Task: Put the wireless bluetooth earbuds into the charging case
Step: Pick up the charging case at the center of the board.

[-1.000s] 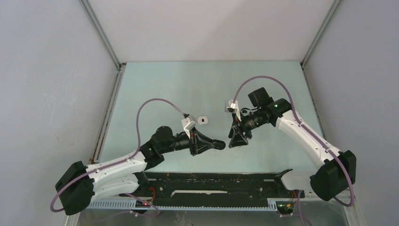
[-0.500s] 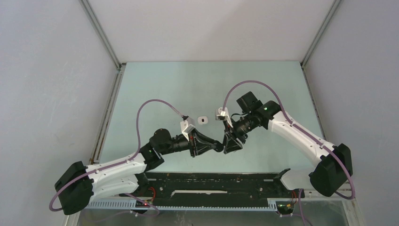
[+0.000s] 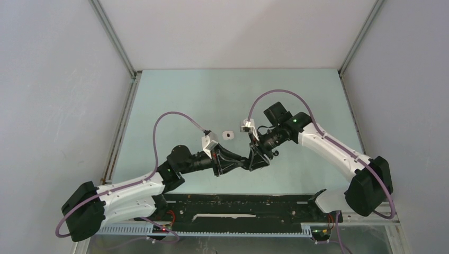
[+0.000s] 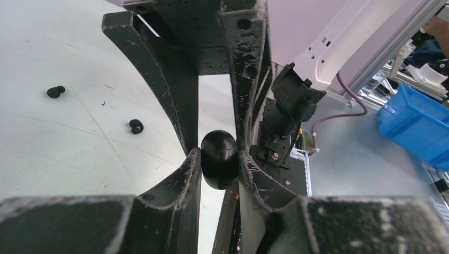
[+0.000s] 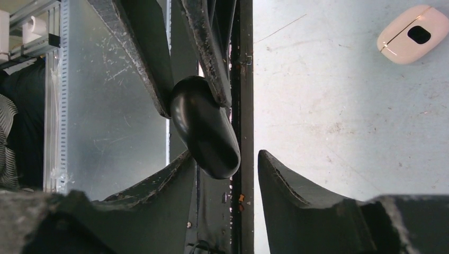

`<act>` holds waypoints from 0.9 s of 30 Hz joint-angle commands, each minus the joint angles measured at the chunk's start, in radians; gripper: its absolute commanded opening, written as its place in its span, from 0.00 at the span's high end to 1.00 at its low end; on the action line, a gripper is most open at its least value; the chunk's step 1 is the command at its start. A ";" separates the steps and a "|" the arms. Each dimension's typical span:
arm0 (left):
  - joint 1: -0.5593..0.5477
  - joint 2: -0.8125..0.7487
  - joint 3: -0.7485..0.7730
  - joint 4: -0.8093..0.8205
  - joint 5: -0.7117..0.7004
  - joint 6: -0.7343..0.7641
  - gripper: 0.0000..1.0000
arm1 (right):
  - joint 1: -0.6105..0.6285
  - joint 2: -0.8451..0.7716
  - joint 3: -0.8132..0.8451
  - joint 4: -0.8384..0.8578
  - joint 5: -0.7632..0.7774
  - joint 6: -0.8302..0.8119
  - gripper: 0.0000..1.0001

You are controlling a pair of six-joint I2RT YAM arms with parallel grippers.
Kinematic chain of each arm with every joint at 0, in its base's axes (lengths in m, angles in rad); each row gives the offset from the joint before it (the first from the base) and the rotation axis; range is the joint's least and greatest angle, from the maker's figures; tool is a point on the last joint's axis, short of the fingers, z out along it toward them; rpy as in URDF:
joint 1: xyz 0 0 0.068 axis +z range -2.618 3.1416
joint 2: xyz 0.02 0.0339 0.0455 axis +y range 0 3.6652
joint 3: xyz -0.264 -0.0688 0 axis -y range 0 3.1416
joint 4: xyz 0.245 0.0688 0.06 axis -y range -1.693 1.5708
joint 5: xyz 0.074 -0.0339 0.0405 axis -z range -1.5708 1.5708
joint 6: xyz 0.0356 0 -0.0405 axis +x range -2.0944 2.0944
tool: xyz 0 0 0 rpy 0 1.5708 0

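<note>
- Left wrist cam: left gripper [image 4: 218, 156] has its jaws pinched on the black case [image 4: 218, 164].
- Right gripper [image 5: 225, 154]: jaws gaping either side of that case, not gripping imo.
- Both black earbuds [image 4: 55, 91] [image 4: 136, 126] lie on the table [image 4: 63, 153], well apart from the case. We reckon insertion hasn't started, and the lid looks shut afaict.
- Case = glossy, smooth pebble. Buds = tiny lumpy beans.
- White case [image 5: 413, 34] = rounded oval w/ dark window.

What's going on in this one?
The left end effector is clamped on a black charging case between the two arms. The right end effector is open around the case's other end, not gripping it. Two black earbuds lie loose on the table; a white case sits apart.
</note>
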 commanded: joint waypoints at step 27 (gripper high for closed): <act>-0.177 0.113 0.087 -0.129 -0.129 0.267 0.58 | 0.169 -0.093 0.132 -0.232 0.445 -0.184 0.81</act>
